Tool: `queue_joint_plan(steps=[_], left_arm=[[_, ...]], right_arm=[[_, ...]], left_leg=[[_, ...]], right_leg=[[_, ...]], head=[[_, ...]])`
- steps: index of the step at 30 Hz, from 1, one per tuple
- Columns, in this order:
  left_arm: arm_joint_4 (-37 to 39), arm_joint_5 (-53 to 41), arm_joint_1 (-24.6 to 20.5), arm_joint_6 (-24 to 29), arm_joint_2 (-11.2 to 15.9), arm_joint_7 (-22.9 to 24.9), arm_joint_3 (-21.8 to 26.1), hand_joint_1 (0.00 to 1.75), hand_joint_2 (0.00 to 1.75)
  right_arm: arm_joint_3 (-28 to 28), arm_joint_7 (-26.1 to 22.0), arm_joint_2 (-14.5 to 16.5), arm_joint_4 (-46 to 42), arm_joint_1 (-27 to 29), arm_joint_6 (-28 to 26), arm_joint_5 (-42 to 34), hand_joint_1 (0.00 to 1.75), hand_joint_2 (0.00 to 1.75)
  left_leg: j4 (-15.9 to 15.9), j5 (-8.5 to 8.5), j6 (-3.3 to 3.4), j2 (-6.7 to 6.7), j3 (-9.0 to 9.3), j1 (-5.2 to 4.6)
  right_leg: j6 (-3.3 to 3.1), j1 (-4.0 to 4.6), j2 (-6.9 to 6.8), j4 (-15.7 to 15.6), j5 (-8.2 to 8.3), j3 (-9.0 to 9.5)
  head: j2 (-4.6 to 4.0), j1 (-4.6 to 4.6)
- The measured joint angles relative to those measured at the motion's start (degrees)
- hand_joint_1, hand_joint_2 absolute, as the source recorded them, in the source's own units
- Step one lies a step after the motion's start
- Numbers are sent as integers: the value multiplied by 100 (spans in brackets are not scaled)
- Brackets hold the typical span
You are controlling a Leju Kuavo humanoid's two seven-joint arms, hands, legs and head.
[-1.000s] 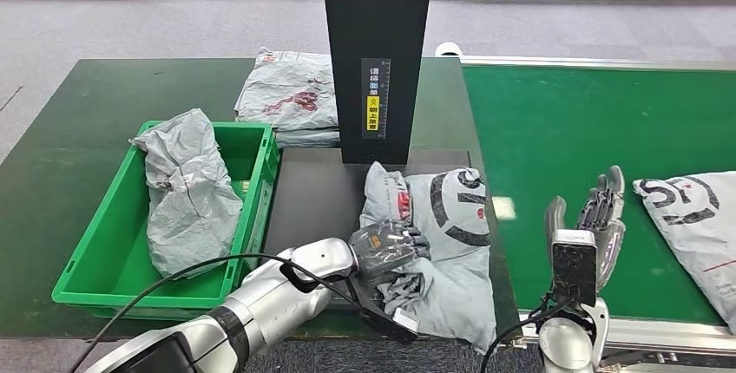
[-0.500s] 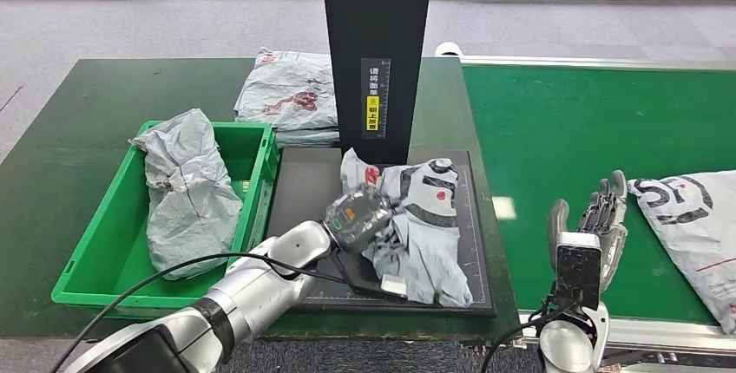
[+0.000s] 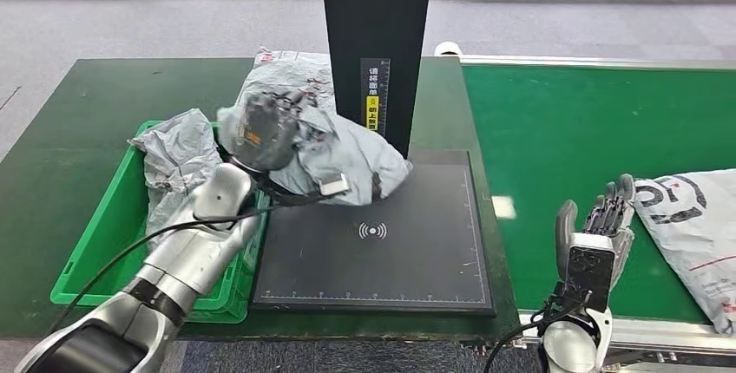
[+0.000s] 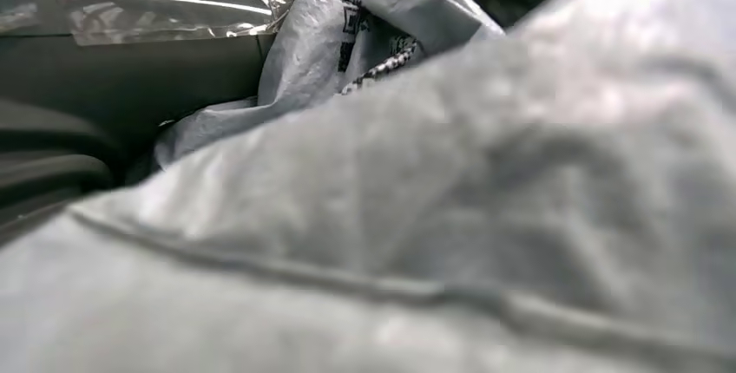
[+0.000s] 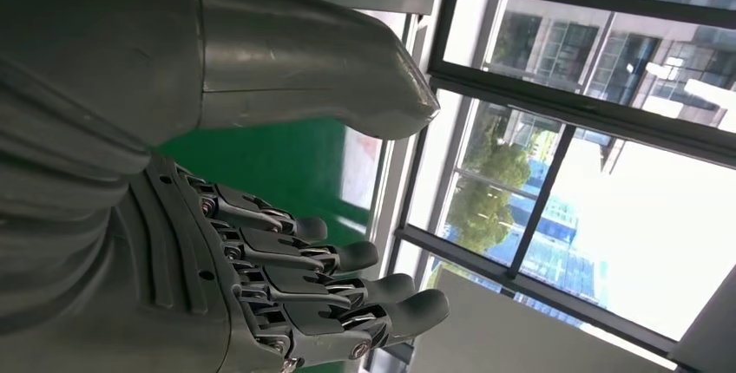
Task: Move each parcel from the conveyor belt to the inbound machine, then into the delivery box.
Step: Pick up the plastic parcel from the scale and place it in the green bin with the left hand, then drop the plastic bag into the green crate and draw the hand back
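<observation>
My left hand (image 3: 265, 128) has its fingers clamped on a bunched fold of the grey parcel (image 3: 343, 160), which hangs in the air between the scanner pad (image 3: 373, 256) and the green box (image 3: 108, 251), its lower corner trailing just over the pad's far edge by the black post (image 3: 375, 52). The bag sags and crumples around my grip, so I judge it light, soft and floppy, with a slick plastic skin that could slide out of a loose hold; a gathered handful near the middle seems the safest place to take it. Another crumpled parcel (image 3: 178, 165) already lies in the box. My right hand (image 3: 599, 247) waits upright at the belt's (image 3: 564, 121) near edge, fingers apart and holding nothing, just beside the next parcel (image 3: 694, 225).
</observation>
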Motion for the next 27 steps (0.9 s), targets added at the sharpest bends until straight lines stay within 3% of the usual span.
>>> queue_joint_plan(steps=[10,17,21,24,27], left_arm=[[-2253,-506,1284,117,1053,-92,2475,175,175],[-2706,-511,1778,117,1427,-67,3443,175,175],[-2654,-571,1973,117,1588,42,3958,0,175],[-2456,-598,2045,-67,1668,78,4131,0,175],[-1993,-582,1994,-1044,1683,-153,4039,0,175]], right_arm=[[3,-85,-4,109,100,-110,-82,0,175],[4,-79,-4,111,155,-113,-76,0,175],[4,-67,-5,111,202,-96,-49,0,175],[4,-47,-4,108,233,-89,-9,0,175],[1,-23,-4,56,292,-34,44,0,175]], left_leg=[[-4,-7,-10,15,1,8],[-4,-8,-12,2,-3,8],[-3,-8,-12,8,-2,8],[-2,-8,-12,5,1,7],[-2,-7,-11,-1,3,7]], right_leg=[[-22,8,14,7,-15,-14],[-23,8,-1,5,-19,-10],[-24,8,4,3,-18,-14],[-23,8,1,0,-19,-15],[-23,8,-7,-3,-19,-13]], head=[[0,0],[0,0],[1,1],[0,0],[1,0]])
